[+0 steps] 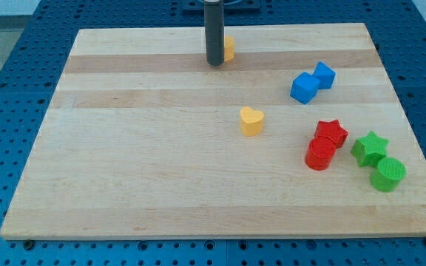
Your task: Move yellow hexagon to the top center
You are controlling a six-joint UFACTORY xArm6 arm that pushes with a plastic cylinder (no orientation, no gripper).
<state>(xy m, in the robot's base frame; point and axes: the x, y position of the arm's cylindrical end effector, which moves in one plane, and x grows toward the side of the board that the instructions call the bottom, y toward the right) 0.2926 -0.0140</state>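
The yellow hexagon [228, 48] sits at the top centre of the worktop [124, 162], close to the far edge. I see only its right part, a small orange-yellow chunk with a flat top and angled side faces; the rest is hidden behind my rod. Because so little of it shows, I cannot tell which way its corners point, and a hexagon that squat gives me no long axis to report.

My tip [214, 63] rests on the wood just at the view's left of the hexagon, touching it or very nearly so; the rod rises straight up from there and out of the view's top. The arm carries no claw, so there is nothing to call apart, together or clamped.

Counting the blocks, I get eight. Two are yellow: the hexagon and a yellow heart [251, 120], which lies near the middle of the board, well apart from the hexagon and toward the view's bottom. Two are blue: a blue cube [304, 88] and a blue triangle [323, 74], touching each other at the view's right. Two are red: a red star [331, 132] and a red cylinder [319, 154], pressed together. Two are green: a green star [369, 148] and a green cylinder [387, 174], also touching, nearest the right edge.
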